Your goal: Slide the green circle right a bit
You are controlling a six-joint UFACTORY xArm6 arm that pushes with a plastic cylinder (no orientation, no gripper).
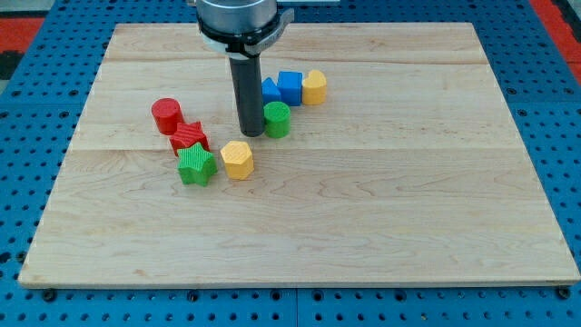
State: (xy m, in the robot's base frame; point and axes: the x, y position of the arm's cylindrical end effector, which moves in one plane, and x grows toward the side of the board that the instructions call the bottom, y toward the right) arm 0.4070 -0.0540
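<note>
The green circle is a short green cylinder standing a little above the middle of the wooden board. My tip is at the end of the dark rod, right against the green circle's left side, touching it or nearly so.
A blue block, a blue cube and a yellow block sit in a row just above the green circle. A red cylinder, a red star, a green star and a yellow hexagon lie to the left.
</note>
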